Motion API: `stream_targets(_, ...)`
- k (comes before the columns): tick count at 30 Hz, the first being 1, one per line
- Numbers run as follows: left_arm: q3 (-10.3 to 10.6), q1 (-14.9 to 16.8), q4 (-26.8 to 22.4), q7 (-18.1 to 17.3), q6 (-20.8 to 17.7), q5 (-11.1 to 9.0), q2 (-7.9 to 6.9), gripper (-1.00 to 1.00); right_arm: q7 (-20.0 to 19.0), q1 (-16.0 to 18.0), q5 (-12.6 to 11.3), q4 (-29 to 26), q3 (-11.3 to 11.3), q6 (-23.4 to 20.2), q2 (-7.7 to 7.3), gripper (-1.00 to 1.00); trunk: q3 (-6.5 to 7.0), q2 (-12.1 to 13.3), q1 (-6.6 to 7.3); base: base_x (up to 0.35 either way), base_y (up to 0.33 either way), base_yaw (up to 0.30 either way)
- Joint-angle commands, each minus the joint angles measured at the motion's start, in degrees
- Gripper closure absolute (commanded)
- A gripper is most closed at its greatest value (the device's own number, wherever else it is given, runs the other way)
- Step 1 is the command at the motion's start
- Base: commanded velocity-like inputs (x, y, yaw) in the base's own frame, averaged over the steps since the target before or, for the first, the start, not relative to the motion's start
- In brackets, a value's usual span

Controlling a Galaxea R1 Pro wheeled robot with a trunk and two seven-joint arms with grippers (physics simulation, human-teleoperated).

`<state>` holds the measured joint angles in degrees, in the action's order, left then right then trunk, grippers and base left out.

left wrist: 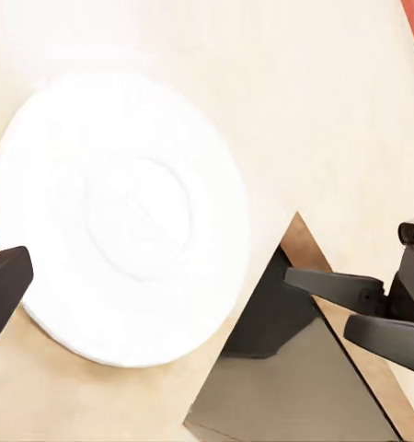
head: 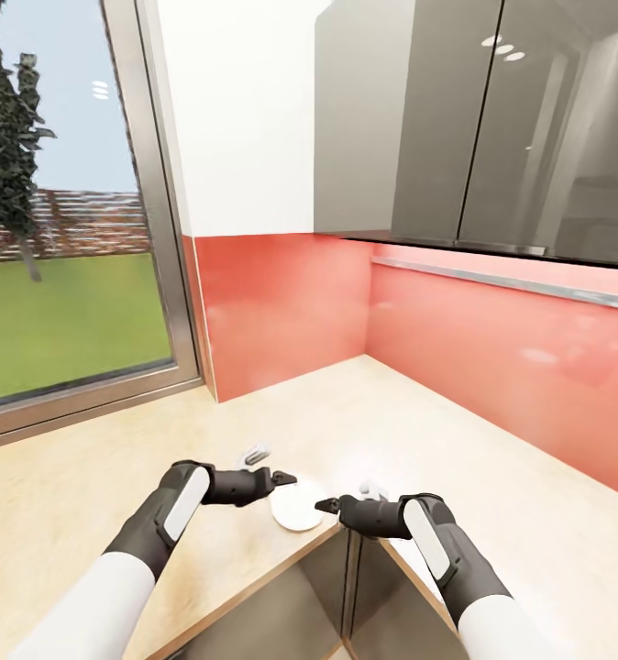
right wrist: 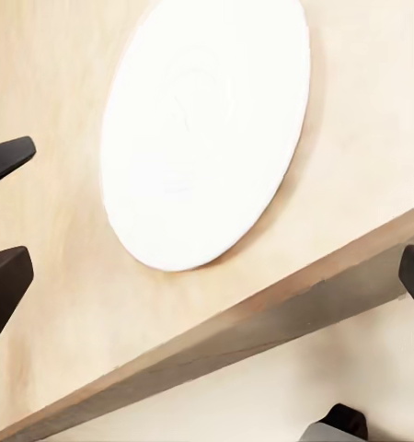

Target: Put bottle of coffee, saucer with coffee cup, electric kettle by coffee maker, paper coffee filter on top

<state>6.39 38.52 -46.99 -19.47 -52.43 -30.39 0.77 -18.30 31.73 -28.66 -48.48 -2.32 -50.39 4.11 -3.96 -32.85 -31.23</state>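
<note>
One round, smooth white saucer (head: 297, 506) on pale wood-grain countertop (head: 364, 412).

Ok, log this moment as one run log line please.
saucer: flat on countertop near inner corner edge, empty | left gripper: beside saucer, open | right gripper: beside saucer, open | nothing held

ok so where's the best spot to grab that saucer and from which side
Grip the saucer by its thin rim nearest the counter's inner corner edge. It lies flat, so a top pinch finds little; there a finger could probably slip under the rim. The right gripper sits closest.
</note>
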Motion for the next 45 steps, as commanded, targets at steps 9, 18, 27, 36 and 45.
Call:
stream_targets(9,-0.06,-0.28,-2.37,-0.23,-0.22,0.28,-0.06,-1.00,-0.33,0.02,0.36,0.03,0.04,-0.21,0.02,-1.00,-0.11,-0.09,-0.05,0.077,0.000,0.000)
stream_targets(18,-0.21,-0.33,-2.40,-0.22,-0.22,0.33,-0.06,-1.00,-0.33,0.00,0.36,0.09,0.04,-0.19,0.02,-1.00,-0.11,-0.09,-0.05,0.162,0.038,0.000)
stream_targets(27,-0.19,-0.46,-1.59,-0.14,-0.05,0.43,-0.48,-1.00,-0.33,0.00,0.36,0.48,-0.02,-0.17,0.07,-1.00,-0.11,-0.09,-0.05,0.157,0.047,0.000)
stream_targets(36,0.08,-0.46,-1.40,-0.13,0.04,0.48,-0.60,-1.00,-0.36,0.00,0.36,1.69,-0.05,-0.15,0.18,-1.00,-0.11,-0.09,-0.05,0.007,0.002,0.000)
stream_targets(45,0.11,-0.68,-1.30,-0.13,0.12,0.51,-0.59,-1.00,-0.42,0.00,0.36,2.58,-0.14,-0.15,0.20,-1.00,-0.11,-0.09,-0.05,0.000,0.000,0.000)
